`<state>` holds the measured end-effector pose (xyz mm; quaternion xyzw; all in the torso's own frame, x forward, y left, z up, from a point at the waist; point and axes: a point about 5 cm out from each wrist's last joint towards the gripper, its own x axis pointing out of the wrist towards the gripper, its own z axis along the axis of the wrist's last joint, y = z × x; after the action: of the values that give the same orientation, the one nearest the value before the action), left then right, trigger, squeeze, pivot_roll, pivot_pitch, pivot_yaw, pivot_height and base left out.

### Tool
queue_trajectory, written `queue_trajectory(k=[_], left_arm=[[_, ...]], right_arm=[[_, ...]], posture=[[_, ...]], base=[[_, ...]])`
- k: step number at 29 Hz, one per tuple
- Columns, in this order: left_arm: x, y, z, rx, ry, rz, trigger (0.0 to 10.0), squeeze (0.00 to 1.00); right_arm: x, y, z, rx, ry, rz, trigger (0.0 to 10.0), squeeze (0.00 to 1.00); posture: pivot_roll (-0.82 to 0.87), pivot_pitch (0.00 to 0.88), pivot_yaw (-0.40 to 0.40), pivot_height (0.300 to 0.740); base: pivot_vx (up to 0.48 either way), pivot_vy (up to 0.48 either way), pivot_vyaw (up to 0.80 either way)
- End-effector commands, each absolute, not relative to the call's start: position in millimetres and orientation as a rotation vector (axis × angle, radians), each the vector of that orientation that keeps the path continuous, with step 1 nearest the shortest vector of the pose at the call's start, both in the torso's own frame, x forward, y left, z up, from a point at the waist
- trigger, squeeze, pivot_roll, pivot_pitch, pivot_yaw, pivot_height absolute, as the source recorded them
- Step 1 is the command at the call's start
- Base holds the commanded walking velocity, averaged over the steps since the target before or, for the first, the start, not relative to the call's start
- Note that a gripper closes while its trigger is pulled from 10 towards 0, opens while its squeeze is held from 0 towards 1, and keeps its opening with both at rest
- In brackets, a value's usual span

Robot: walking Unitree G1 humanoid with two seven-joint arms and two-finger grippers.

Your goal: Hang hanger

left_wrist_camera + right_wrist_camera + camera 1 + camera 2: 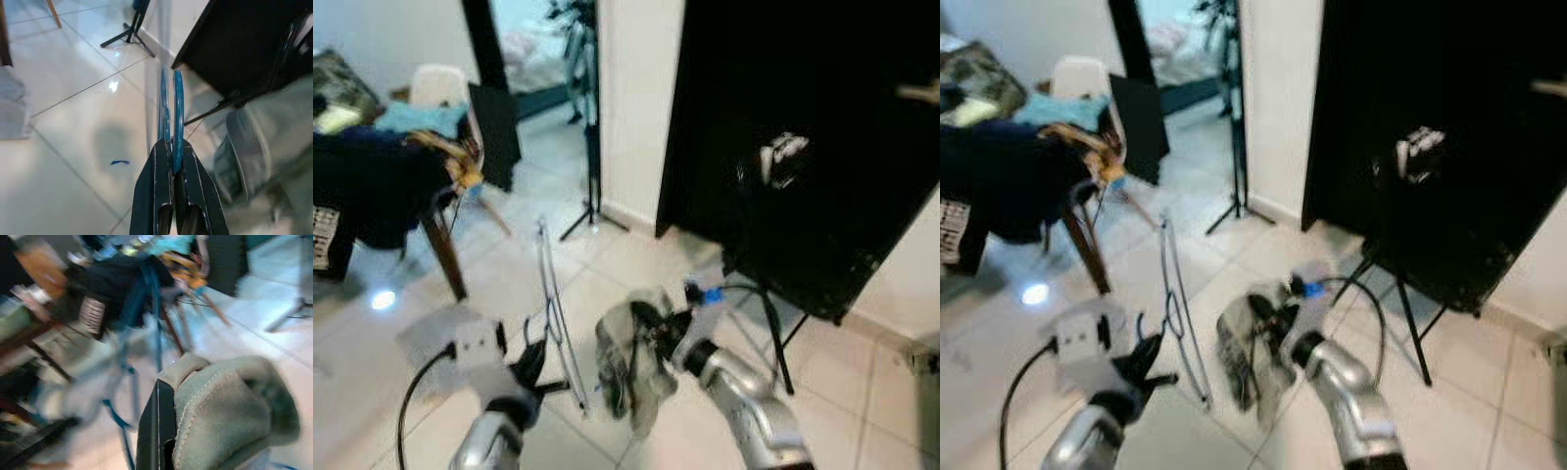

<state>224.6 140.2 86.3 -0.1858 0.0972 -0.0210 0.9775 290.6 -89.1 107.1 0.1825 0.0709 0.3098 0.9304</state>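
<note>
Gripping hanger (551,304) (L end effector (173,169)), garment (628,364) R.

The hanger (175,105) is thin blue wire with a smooth sheen. The garment (230,406) is matt grey-green cloth, ribbed and stitched along its edge. The floor (636,255) is glossy pale tile. The fingers (193,196) look like smooth black plastic.

Pale tiled floor (509,284), white wall (636,98), black door (803,127), clothes-heaped wooden table (382,186), tripod (592,211)
</note>
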Motion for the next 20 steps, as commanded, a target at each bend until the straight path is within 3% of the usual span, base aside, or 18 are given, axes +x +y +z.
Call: queue_trajectory(k=[1,5,7,10,12,15,20], left_arm=[[225,138,84,-0.294,0.223,-0.092,10.0,0.00],[228,141,85,-0.202,0.219,-0.115,10.0,0.00],[235,142,86,-0.054,0.203,-0.158,10.0,0.00],[239,140,87,0.023,0.194,-0.185,10.0,0.00],[244,134,88,0.191,0.168,-0.244,10.0,0.00],[246,131,89,0.296,0.148,-0.271,10.0,0.00],[246,136,88,0.260,0.151,-0.216,10.0,0.00]], right_arm=[[292,-100,100,0.418,0.175,0.558,10.0,0.00],[293,-99,101,0.414,0.160,0.537,10.0,0.00],[295,-102,102,0.405,0.141,0.499,10.0,0.00],[297,-104,103,0.389,0.132,0.480,10.0,0.00],[302,-108,104,0.321,0.118,0.449,10.0,0.00],[304,-108,105,0.251,0.109,0.443,10.0,0.00],[308,-109,104,0.162,0.111,0.407,10.0,0.00]], posture=[[0.01,0.009,0.022,0.740],[0.00,0.009,0.047,0.740],[-0.01,0.006,0.055,0.740],[-0.01,0.003,0.052,0.740],[0.00,0.000,0.036,0.740],[0.01,0.000,0.030,0.740],[0.02,0.000,0.013,0.740]], base=[[0.000,0.000,0.76],[0.000,0.000,0.76],[0.000,0.000,0.76],[0.000,0.000,0.76],[0.000,0.000,0.76],[0.000,0.000,0.76],[0.000,0.000,0.76]])
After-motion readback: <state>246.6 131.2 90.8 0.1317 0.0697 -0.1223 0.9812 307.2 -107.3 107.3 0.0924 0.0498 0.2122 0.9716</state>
